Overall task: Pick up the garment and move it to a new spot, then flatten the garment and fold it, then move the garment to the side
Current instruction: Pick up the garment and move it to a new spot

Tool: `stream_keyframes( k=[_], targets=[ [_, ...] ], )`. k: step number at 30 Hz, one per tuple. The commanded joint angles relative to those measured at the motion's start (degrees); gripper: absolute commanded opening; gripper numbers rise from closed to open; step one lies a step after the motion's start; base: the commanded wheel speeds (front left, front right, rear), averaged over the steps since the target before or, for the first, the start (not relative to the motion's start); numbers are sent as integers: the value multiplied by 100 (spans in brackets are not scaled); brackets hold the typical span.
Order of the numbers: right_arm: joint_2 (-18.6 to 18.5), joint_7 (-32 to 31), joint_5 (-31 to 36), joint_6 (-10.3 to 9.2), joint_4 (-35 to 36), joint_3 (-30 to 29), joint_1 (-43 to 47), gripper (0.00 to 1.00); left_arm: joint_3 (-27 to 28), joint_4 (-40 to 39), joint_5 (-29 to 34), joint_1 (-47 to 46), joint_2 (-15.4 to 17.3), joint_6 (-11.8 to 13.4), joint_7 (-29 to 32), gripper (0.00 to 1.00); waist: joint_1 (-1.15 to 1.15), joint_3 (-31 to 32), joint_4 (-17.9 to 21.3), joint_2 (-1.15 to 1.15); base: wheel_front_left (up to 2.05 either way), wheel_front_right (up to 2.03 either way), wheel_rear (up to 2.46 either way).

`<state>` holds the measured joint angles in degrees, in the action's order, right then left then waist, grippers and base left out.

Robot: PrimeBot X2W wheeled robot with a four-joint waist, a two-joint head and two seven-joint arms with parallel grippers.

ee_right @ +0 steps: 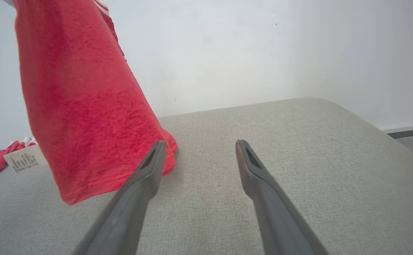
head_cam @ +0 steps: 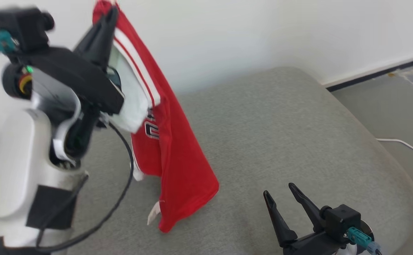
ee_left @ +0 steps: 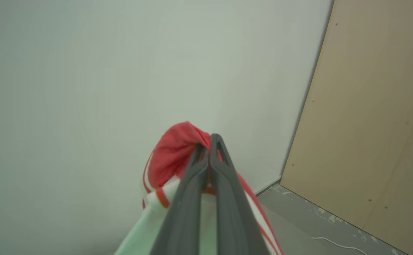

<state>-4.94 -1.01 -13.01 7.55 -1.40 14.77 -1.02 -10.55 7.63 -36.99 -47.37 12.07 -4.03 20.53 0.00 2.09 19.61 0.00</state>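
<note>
Wall (head_cam: 245, 35): plain and pale, seen behind both grippers.

Cushion (head_cam: 281, 141): grey, woven, rounded at its corner. It lies beneath both grippers and extends ahead of the right one.

Floor (head_cam: 387, 106): grey, seen beyond the cushion on the right gripper's outer side.

Panel (ee_left: 376, 124): tan board, noted to the right of the left gripper's fingers in the left wrist view.

Garment (head_cam: 178, 156): red, with white bands and a pale lining. It is held up by one bunched edge at the left gripper's tips and hangs down at a slant from them. Its lower hem is seen reaching the cushion. It hangs ahead of the right gripper and to that gripper's left, near it but apart from it in the head view.

Left gripper (head_cam: 109, 17): raised well above the cushion, fingers pointing upward and pressed together, with red cloth clamped between them.

Right gripper (head_cam: 279, 189): low over the cushion, jaws spread wide, nothing held between them. Bare cushion is seen in the gap.

Cable (head_cam: 405, 144): white, lying on the floor, well apart from both grippers.

Label (ee_right: 22, 161): white, printed, at the garment's lower part, left of the right gripper's fingers.
</note>
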Motion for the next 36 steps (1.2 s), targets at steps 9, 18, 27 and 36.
stream_keyframes(
  k=[9,18,27,36],
  targets=[
    [-67,-73,-33,-12,66,-61,47,100,-389,896,194,1464,-381,85,-600,0,0,-207,289,0,0,0,0],
    [-51,-129,-105,-12,60,0,66,100,-978,2358,454,2336,-794,5,-1795,33,0,-255,-71,0,0,0,0],
    [-75,-104,-30,-12,60,-305,271,100,-1135,2466,849,2722,-712,263,-3054,100,0,-101,-615,0,0,0,0],
    [-169,-85,109,-12,131,-749,544,100,-709,1612,1094,3562,-451,642,-3564,100,0,22,-1189,0,0,0,0]
  ],
)
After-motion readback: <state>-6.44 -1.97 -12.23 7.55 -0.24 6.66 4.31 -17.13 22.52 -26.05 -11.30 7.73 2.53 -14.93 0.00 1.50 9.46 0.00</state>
